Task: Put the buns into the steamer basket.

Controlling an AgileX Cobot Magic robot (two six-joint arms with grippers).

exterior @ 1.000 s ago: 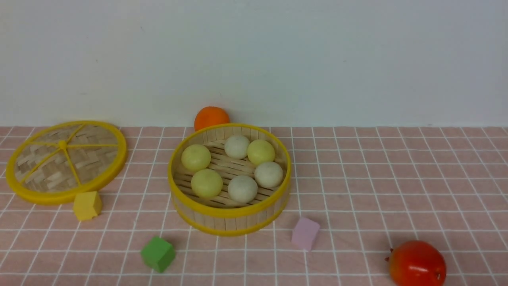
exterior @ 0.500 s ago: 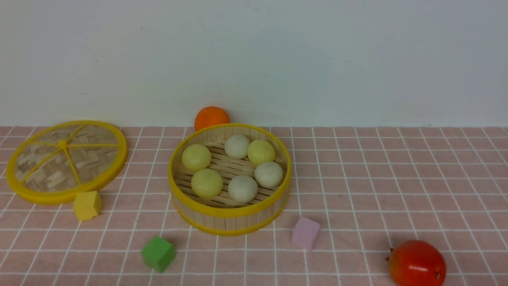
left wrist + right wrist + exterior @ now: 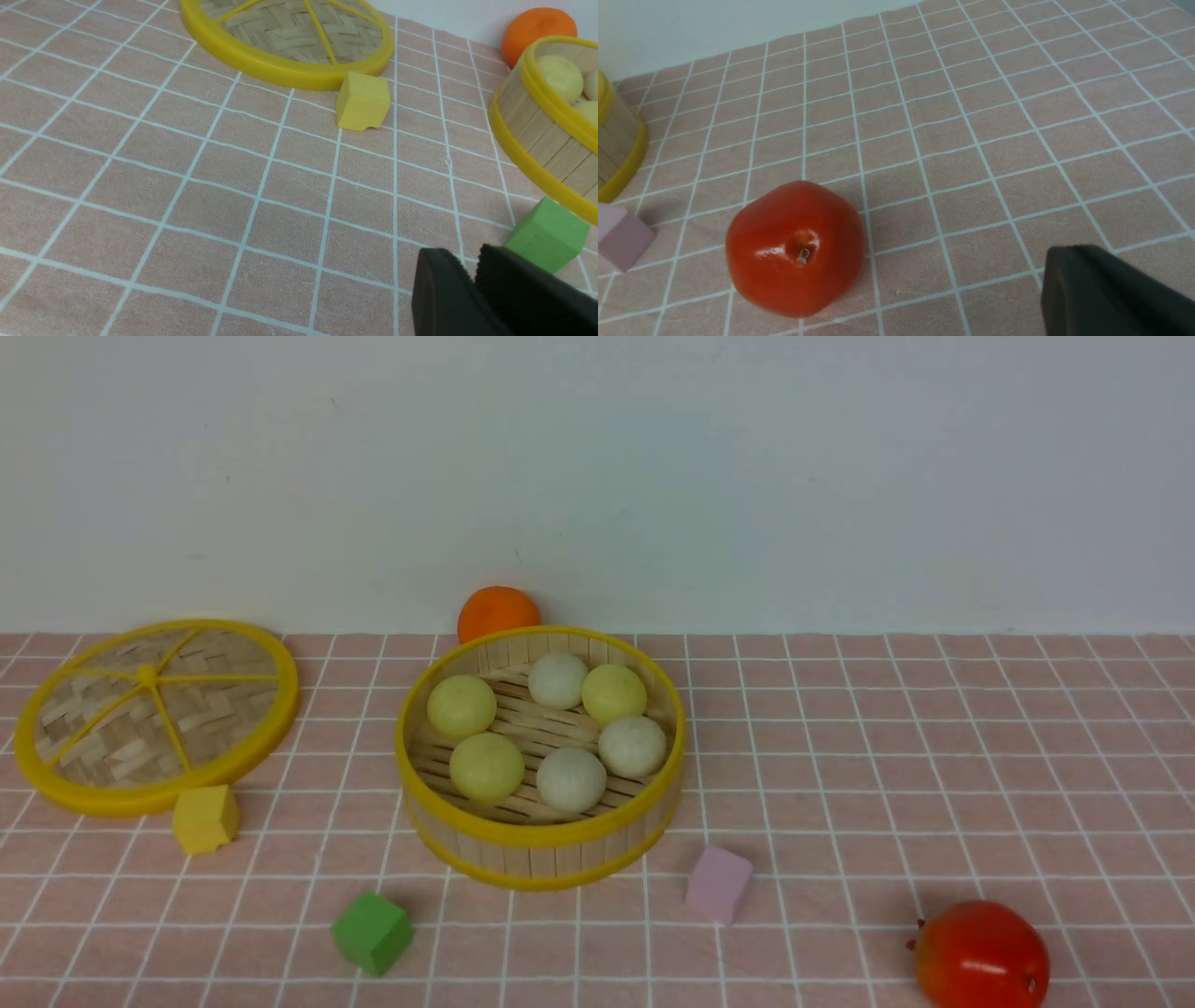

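Observation:
The steamer basket (image 3: 540, 835) stands mid-table in the front view. Inside it lie three pale yellow buns (image 3: 486, 766) and three off-white buns (image 3: 570, 779). Neither gripper shows in the front view. In the left wrist view my left gripper (image 3: 471, 263) hovers over the cloth beside a green cube (image 3: 546, 233), its black fingers slightly apart with nothing between them; the basket wall (image 3: 528, 135) and one yellow bun (image 3: 558, 79) show beyond. In the right wrist view my right gripper (image 3: 1073, 261) is one dark mass with no gap and holds nothing.
A woven lid (image 3: 154, 714) lies at the left with a yellow cube (image 3: 205, 818) at its edge. An orange ball (image 3: 498, 611) sits behind the basket. A pink cube (image 3: 718, 884) and a glossy red fruit (image 3: 980, 956) lie front right.

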